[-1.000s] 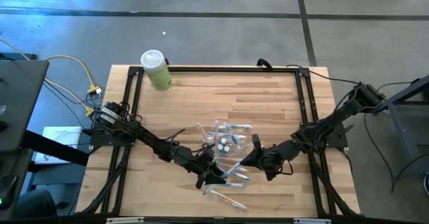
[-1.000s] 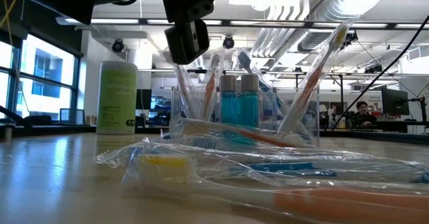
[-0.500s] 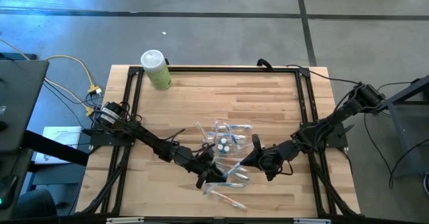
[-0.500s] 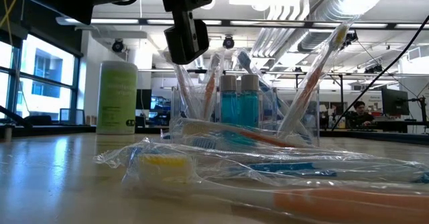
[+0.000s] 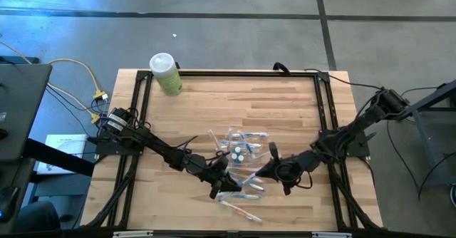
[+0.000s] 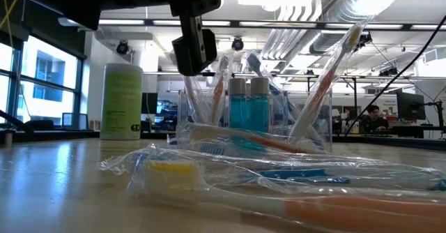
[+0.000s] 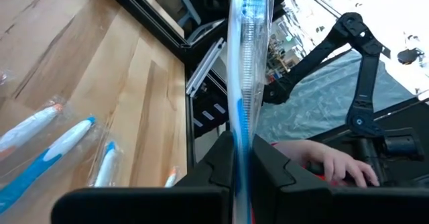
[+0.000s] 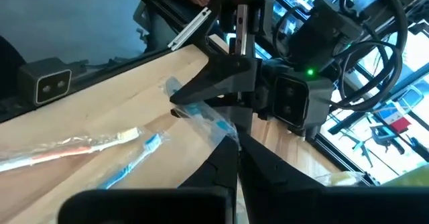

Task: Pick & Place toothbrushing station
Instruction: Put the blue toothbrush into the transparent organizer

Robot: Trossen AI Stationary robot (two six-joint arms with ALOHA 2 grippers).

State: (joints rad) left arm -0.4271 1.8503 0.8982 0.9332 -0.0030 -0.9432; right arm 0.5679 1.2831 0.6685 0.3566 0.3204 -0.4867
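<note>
Pinching a slim blue toothbrush right now, squeezing it between the fingers of the left gripper. Pressing together on the lower handle, straight through the clear wrapper. Gripping that low probably for a reason: keeping the brush pointing straight out ahead, bristle end far from the pads, handy for dropping it end-first into a slot. Looking thin, slick and crinkly in that plastic, so likely wanting to slip or twist if the squeeze is off-centre.

Hovering just beside the clear holder, on the side toward the front edge of the table. Facing the right gripper, which is sitting on the holder's other flank with its fingers pressed together too. Seeing a wrapped blue brush running up toward its tips in the right wrist view, possibly the same toothbrush, but not managing to tell whether anything is actually being nipped there. Guessing at steadying or a hand-over, nothing firmer.

Moving outward: holder standing upright around mid-table, already carrying several wrapped brushes leaning outward, plus two capped tubes showing blue through their sides. Reading as partly stocked, going by that.

Spotting more loose brushes lying flat in their wrappers in front of the holder, blue and orange ones, probably waiting their turn. Noting a green bottle standing well apart at the far left corner. Also catching a person's hand beyond the table edge in the left wrist view.
</note>
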